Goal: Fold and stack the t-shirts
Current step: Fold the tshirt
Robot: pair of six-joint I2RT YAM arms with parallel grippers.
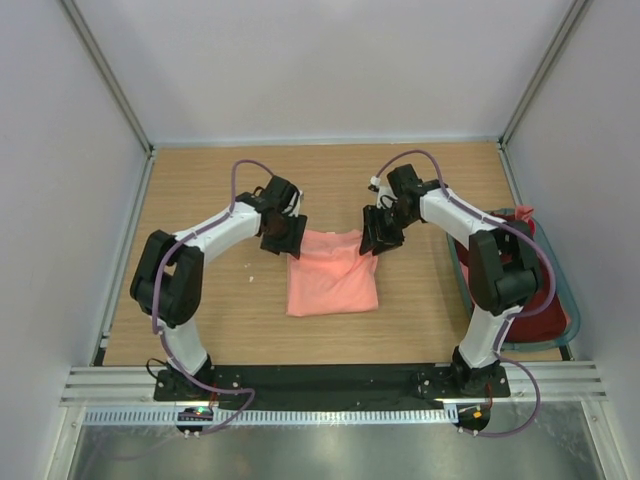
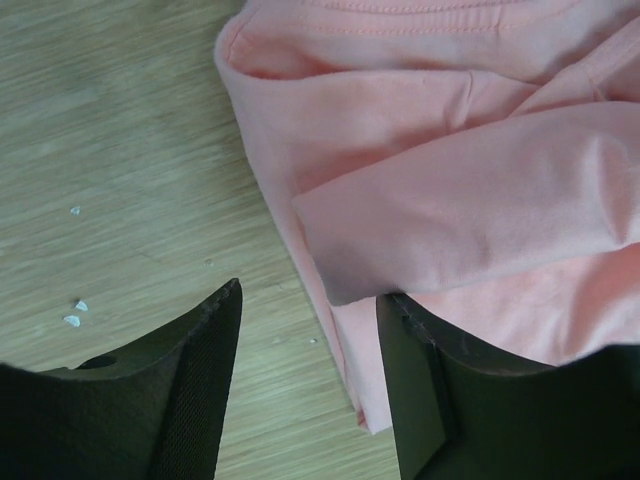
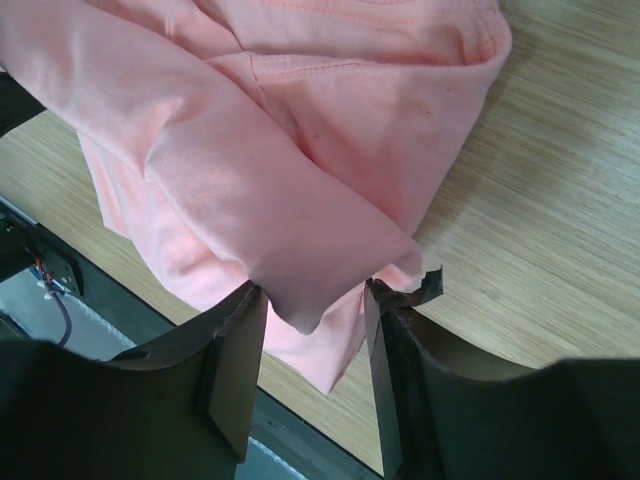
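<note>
Top external view has one salmon-pink t-shirt (image 1: 332,275) lying part-folded in the middle of the tabletop (image 1: 215,300), with both arms reaching in at its far corners. On the left gripper (image 1: 283,232) the jaws are parted and straddle the shirt's side edge: one finger over bare wood, the other over cloth, nothing pinched. On the right gripper (image 1: 381,232) a folded sleeve corner sits between the jaws. Honestly, I can't tell if they're biting it or just flanking it.

Stuff I'd worry about: the left side could close on only the top layer, or miss the edge altogether. Then one side lifts, the other doesn't, and the fold goes crooked. On the right, that corner is just a thin tip of fabric, so a weak pinch could let it slide out mid-lift. The sleeve is bunched too, so dragging it may pull apart the tidier layers underneath. The basket (image 1: 572,318) also sits right by the right arm, so a wide swing might bump it.
</note>
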